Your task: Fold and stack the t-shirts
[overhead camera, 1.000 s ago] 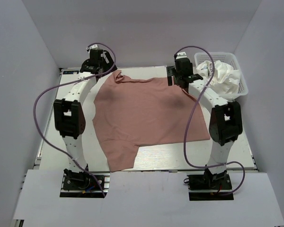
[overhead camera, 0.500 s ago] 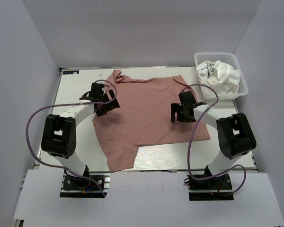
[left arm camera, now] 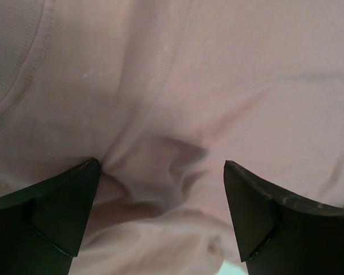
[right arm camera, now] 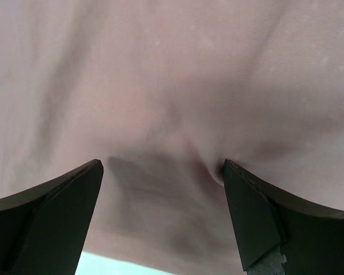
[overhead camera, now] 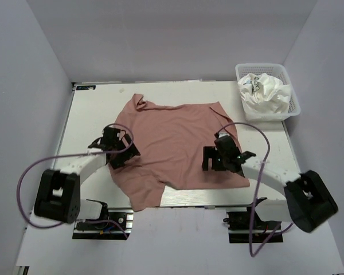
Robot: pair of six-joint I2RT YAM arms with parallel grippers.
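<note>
The dusty pink t-shirt (overhead camera: 172,134) lies spread on the table, one sleeve trailing towards the front edge. My left gripper (overhead camera: 119,150) rests low on its left edge, jaws wide open, with bunched pink cloth (left arm camera: 189,86) between the fingers. My right gripper (overhead camera: 218,157) sits low on the shirt's right part near its front edge, jaws wide open over creased pink cloth (right arm camera: 172,69). White t-shirts with dark print (overhead camera: 264,94) lie crumpled in the basket at the back right.
A white mesh basket (overhead camera: 295,110) stands at the table's back right corner. The white table (overhead camera: 92,114) shows bare strips left and behind the shirt. Purple cables loop beside both arms.
Both arms have drawn back from the far side towards the near edge and lowered. The pink shirt has slid nearer with them, and its far edge has left the back of the table.
</note>
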